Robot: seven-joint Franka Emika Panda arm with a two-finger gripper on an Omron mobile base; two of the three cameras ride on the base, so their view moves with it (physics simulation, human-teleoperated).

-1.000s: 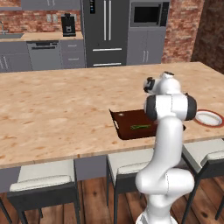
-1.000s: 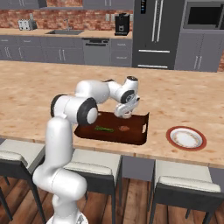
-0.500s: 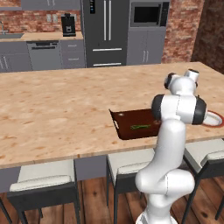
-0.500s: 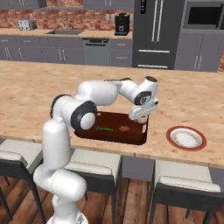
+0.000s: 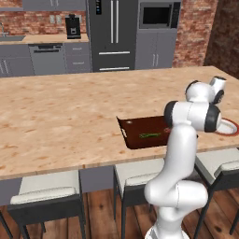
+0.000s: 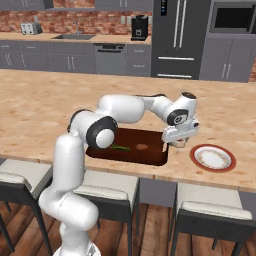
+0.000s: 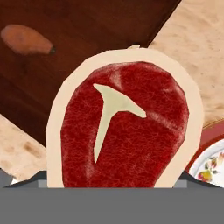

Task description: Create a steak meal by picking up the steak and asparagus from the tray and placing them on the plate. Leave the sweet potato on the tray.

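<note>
The steak [image 7: 127,127], red with a pale fat rim, sits close up in the hand view and hides the fingertips. My gripper [image 6: 180,143] is shut on it and hangs just past the right end of the tray [image 6: 150,156], short of the plate [image 6: 212,158]. In the hand view the steak hangs over the tray's edge [image 7: 87,26] and the counter, with the plate's rim [image 7: 212,162] at lower right. The asparagus [image 6: 120,148] [image 5: 150,135] lies on the tray's left half. The sweet potato [image 6: 142,147] [image 7: 26,39] rests mid-tray.
The tray [image 5: 140,127] and plate [image 5: 228,127] sit near the front edge of a long wooden island counter [image 5: 60,116]. Grey stools [image 6: 205,210] stand below that edge. Cabinets and a fridge [image 5: 114,32] line the far wall.
The arm has swung right from above the tray to its right end, toward the plate, carrying the steak along.
</note>
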